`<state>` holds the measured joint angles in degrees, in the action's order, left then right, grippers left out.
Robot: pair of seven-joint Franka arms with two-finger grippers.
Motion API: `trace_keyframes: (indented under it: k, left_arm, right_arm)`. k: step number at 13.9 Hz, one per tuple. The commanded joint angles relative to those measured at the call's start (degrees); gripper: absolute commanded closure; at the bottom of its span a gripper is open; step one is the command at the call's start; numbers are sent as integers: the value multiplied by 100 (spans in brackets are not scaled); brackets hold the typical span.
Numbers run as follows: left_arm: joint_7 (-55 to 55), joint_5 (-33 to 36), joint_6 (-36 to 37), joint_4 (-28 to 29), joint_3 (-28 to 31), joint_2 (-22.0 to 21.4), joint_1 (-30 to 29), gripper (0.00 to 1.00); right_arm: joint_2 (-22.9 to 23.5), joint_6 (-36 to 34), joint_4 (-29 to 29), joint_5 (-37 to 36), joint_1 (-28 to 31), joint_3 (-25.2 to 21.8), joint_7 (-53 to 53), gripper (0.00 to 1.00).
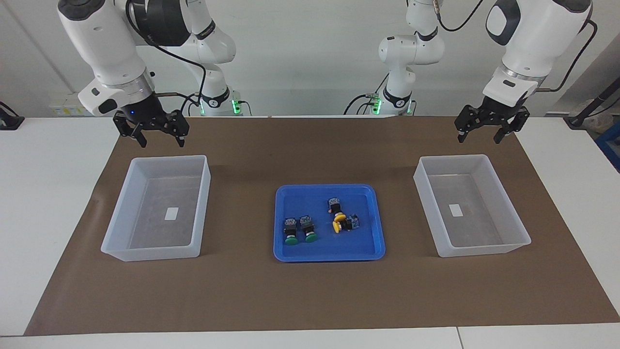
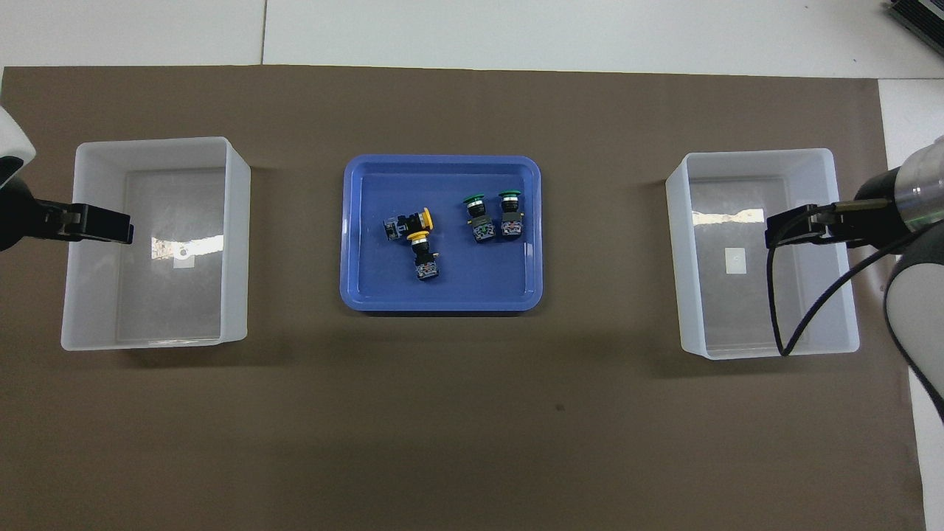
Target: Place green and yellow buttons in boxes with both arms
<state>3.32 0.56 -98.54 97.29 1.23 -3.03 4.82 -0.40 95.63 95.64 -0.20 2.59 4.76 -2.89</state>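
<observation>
On the brown mat (image 1: 310, 295), buttons (image 1: 300, 229) lie well apart from both grippers' fingers (image 1: 142, 139).

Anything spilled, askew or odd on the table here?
Nothing stands out. All four buttons lie on their sides in the blue tray, and both bins sit upright and empty.

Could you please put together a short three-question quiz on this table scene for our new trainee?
1. True or false: all four buttons lie in the blue tray.
2. How many buttons have yellow caps?
3. Which is true? A: the left gripper holds a button. B: both grippers are open and hold nothing. C: the right gripper is in the tray.

Key:
1. True; both boxes, one at the right arm's end, one at the left arm's, hold no buttons.
2. Two, beside two green ones.
3. B.
</observation>
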Motion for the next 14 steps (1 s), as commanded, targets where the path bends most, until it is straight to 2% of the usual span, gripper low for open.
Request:
trace_keyframes:
  k: [1,3,5,7,14]
  left_arm:
    - [-77,59,-140,264,0,-198,-17,0]
    - [-69,59,-52,264,18,-207,-25,0]
    - [-16,59,9,247,9,-225,-393,0]
    - [-16,59,-16,229,27,-225,-482,0]
    - [-69,59,-52,238,0,-216,-403,0]
  right_arm:
    - [-144,43,157,125,48,42,52,0]
    - [-144,43,157,125,48,42,78,0]
    - [-135,35,140,125,48,42,69,0]
    - [-135,35,148,125,83,42,121,0]
    - [-39,553,148,125,-4,60,16,0]
